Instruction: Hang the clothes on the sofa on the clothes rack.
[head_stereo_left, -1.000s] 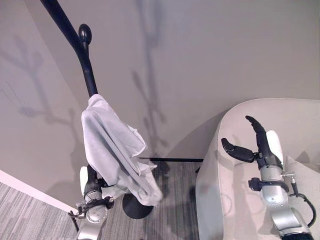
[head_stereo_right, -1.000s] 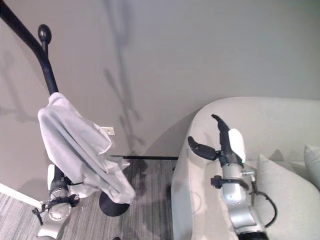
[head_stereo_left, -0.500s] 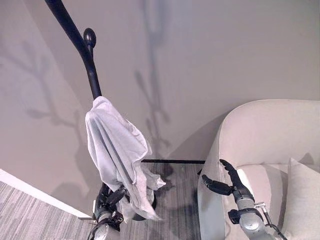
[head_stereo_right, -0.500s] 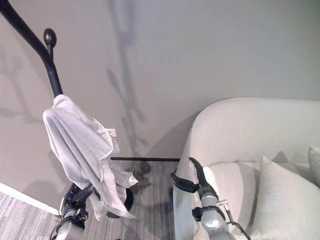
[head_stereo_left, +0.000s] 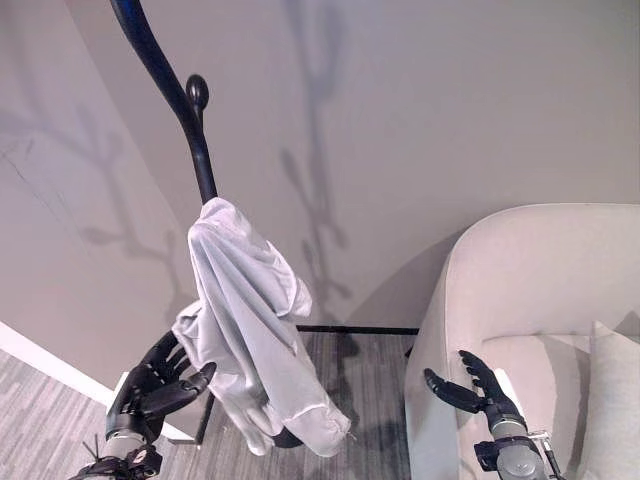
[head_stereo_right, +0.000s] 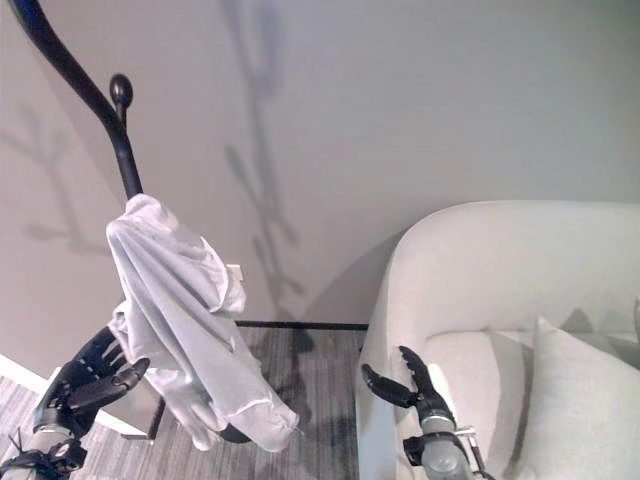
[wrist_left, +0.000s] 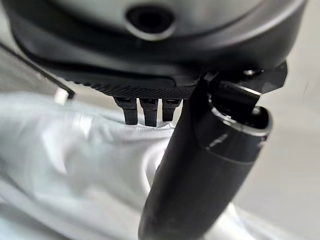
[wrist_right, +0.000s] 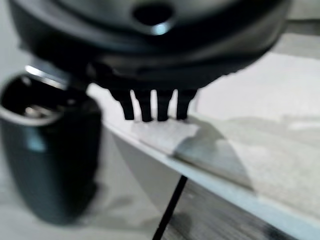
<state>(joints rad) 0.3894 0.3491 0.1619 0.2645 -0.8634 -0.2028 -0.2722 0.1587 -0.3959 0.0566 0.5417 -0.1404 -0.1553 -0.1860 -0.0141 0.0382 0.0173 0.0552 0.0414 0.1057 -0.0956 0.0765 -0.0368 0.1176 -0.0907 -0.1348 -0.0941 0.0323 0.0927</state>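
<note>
A pale grey garment (head_stereo_left: 250, 330) hangs draped over a branch of the black clothes rack (head_stereo_left: 190, 110) at the left, its lower end dangling near the rack's foot. My left hand (head_stereo_left: 150, 385) is open just left of the cloth, its fingers spread and free of it. In the left wrist view the garment (wrist_left: 75, 170) lies just past the fingertips (wrist_left: 145, 112). My right hand (head_stereo_left: 475, 385) is open and empty over the front corner of the light sofa (head_stereo_left: 540, 260); the sofa's edge (wrist_right: 240, 160) lies past its fingers in the right wrist view.
A grey wall stands behind the rack and sofa. A cushion (head_stereo_left: 610, 400) rests on the sofa seat at the right. Striped grey carpet (head_stereo_left: 370, 400) covers the floor between rack and sofa, and a white skirting board (head_stereo_left: 40, 355) runs along the left.
My left hand has let go of the cloth and moved out to its left; the garment now hangs on the rack alone. The right hand has sunk lower. The camera has shifted.
</note>
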